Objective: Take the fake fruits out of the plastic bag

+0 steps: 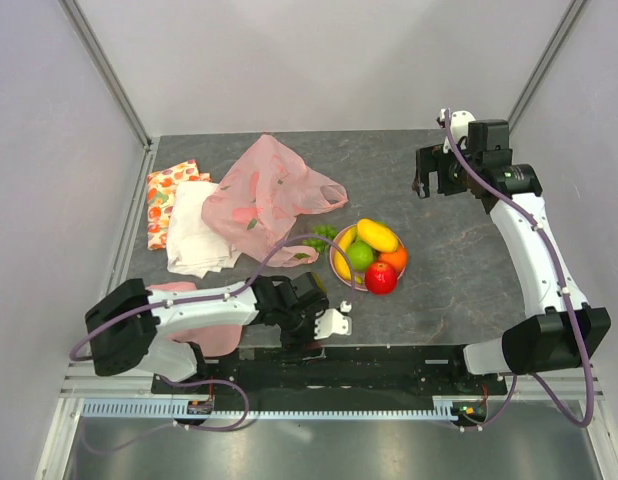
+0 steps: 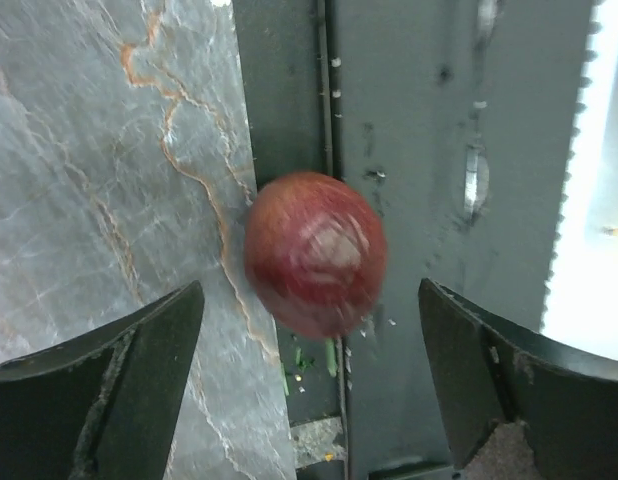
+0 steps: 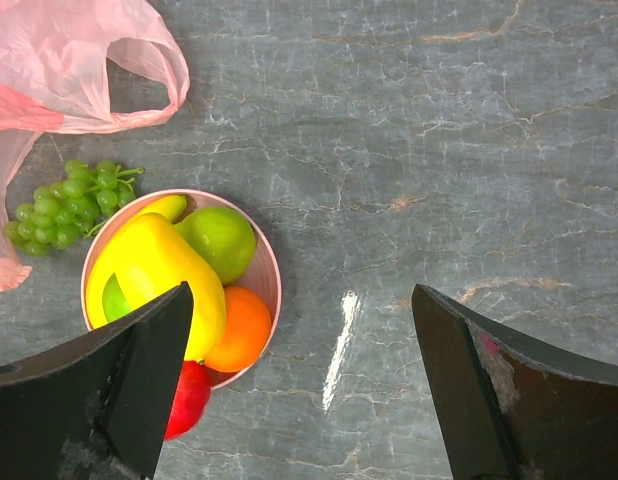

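1. Between the spread jaws of the left gripper (image 2: 309, 290) sits the small dark plum (image 2: 314, 255), with a gap on either side; the jaws stand apart and clamp nothing.
2. Directly under that gripper, the plum straddles the seam where the marble table (image 2: 89, 150) meets the dark metal rail (image 2: 419, 150) at the near edge. It looks slightly blurred, so I cannot tell whether it lies at rest.
3. By my reading, the plum is out of the bag but not on the plate. The wide jaws bracket it so they can close on it, and the edge beside it makes a roll-off the risk.
4. Ahead of the left gripper and to its right, the pink plate (image 3: 272, 275) holds the mango (image 1: 377, 235), a green apple (image 1: 360, 255), the orange (image 1: 394, 259), the red apple (image 1: 380, 277) and the banana (image 1: 342, 258), likely gathered there so they cannot roll. The grapes (image 3: 69, 200) lie just beside its far rim.
5. Farther ahead of the left gripper, the plastic bag (image 1: 264, 195) lies slumped, one handle loop reaching toward the plate. I cannot tell whether any fruit remains inside.
6. The right gripper (image 3: 301, 292) hovers with its jaws wide apart and empty. The plate lies below it to its left, so it seems parked clear of the left arm's work.
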Controlling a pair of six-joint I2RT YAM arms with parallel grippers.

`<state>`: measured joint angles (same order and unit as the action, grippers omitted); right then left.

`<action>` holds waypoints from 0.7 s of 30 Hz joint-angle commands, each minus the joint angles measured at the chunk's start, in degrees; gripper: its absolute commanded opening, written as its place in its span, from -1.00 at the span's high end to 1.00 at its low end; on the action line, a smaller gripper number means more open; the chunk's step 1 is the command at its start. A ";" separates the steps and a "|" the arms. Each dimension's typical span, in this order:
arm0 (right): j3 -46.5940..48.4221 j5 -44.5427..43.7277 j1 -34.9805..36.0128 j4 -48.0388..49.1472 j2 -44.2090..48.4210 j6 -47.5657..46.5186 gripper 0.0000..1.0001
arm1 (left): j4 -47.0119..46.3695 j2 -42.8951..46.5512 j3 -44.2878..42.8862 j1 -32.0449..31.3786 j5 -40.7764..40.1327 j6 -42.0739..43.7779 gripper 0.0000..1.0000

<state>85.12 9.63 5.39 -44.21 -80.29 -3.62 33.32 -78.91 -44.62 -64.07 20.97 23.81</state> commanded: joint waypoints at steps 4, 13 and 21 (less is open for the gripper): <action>-0.13 0.22 -0.20 0.17 2.86 0.01 -0.96 | -2.04 -3.18 -0.90 -0.79 -2.78 -0.88 -0.29; 1.54 -0.40 -0.20 0.70 1.46 -0.78 -0.96 | -1.06 2.54 -10.91 6.67 2.84 0.18 0.66; 1.28 -0.66 -0.29 0.70 3.03 -1.83 -0.96 | 9.28 -0.10 -18.04 11.87 18.55 13.44 -0.18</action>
<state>84.99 9.21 5.39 -44.45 -79.00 -4.56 33.41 -78.72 -59.24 -54.63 25.87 27.68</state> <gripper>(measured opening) 0.982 0.513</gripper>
